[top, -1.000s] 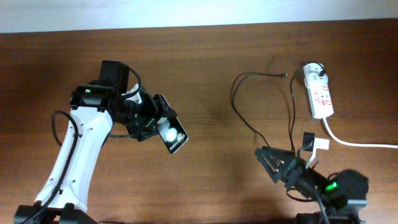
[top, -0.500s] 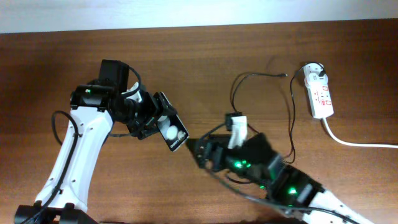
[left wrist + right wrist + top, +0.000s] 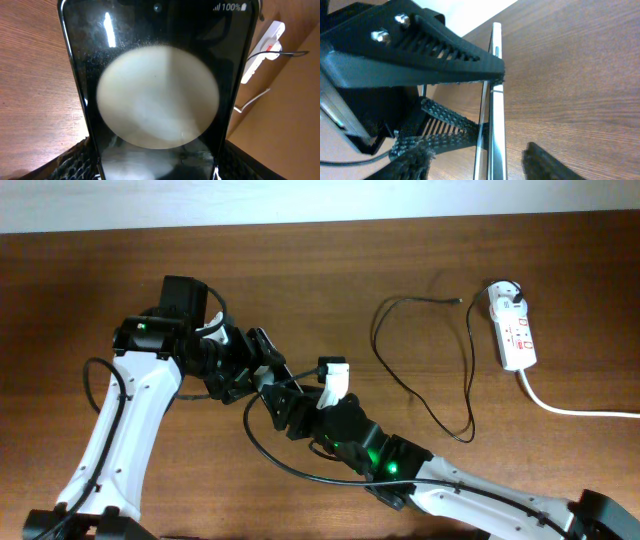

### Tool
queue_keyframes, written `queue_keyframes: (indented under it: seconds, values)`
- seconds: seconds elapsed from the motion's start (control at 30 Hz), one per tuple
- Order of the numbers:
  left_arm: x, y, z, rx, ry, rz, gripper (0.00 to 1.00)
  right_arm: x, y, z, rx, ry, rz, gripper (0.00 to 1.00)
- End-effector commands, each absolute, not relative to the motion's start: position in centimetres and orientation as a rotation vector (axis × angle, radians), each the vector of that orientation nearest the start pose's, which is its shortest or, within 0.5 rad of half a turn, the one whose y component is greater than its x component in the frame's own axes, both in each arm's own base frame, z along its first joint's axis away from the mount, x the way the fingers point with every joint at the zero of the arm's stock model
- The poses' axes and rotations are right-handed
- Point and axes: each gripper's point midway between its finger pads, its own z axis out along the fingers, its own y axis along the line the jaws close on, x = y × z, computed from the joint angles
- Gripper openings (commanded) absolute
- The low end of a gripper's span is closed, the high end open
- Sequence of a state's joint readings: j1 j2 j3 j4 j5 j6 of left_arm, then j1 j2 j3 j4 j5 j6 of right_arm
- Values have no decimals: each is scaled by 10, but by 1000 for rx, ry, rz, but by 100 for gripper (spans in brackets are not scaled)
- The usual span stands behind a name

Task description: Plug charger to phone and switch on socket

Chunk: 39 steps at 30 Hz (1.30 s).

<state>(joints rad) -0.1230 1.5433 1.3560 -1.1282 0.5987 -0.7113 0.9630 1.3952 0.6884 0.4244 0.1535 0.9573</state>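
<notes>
1. Right gripper [image 3: 480, 162]: jaws stood apart and empty, with one fingertip on either side of the thin edge of the phone [image 3: 157, 90]. The wrist view did not settle whether either pad touched it.
2. Left gripper [image 3: 156, 164]: clamped on the phone, pads on its two long sides near the lower end. The phone was held up off the table [image 3: 400, 250], face toward the left wrist camera, showing a pale round patch and "100%" at the top.
3. Charger [image 3: 469, 370]: lay in loose loops on the table, well apart from both grippers. Its connector tip [image 3: 460, 301] rested free near the socket [image 3: 517, 335]. The white plug head [image 3: 507, 298] sat in the socket's end farthest from the robot.
4. The socket lay at the table's right side, its thick white cord [image 3: 570, 408] running off to the right. The switch position could not be read.
5. Step judged: the two arms were positioning or steadying the phone. The cable was not yet joined, so the task looked early.
6. Next move, as judged: the right arm would need to close on the phone and hold it while the left let go to regrip.
</notes>
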Motion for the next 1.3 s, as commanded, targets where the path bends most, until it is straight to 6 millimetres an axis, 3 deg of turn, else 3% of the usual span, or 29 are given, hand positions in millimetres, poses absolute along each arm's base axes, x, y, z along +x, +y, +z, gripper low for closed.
queue_keyframes:
  seconds: [0.0, 0.13, 0.57, 0.77, 0.83, 1.07, 1.17, 1.27]
  values:
    - [307, -139, 189, -746, 2880, -1044, 72, 273, 344, 193, 156, 2012, 1169, 50]
    - [307, -139, 189, -745, 2880, -1044, 72, 275, 346, 203, 229, 1976, 1241, 41]
    - [307, -139, 189, -746, 2880, -1046, 71, 275, 347, 196, 286, 2001, 1261, 22]
    - [307, -139, 189, -746, 2880, -1045, 72, 275, 347, 196, 286, 2001, 1261, 8]
    - [307, -139, 189, -746, 2880, -1045, 75, 275, 347, 196, 286, 2001, 1262, 8]
    - [309, -141, 197, -730, 2854, -1137, 100, 277, 346, 199, 298, 1986, 1266, 7]
    - [310, -141, 211, -520, 2800, -1269, 99, 282, 341, 201, 359, 1980, 1291, 7]
    - [298, -112, 220, -415, 2763, -1240, 99, 292, 332, 210, 420, 1983, 1388, 4]
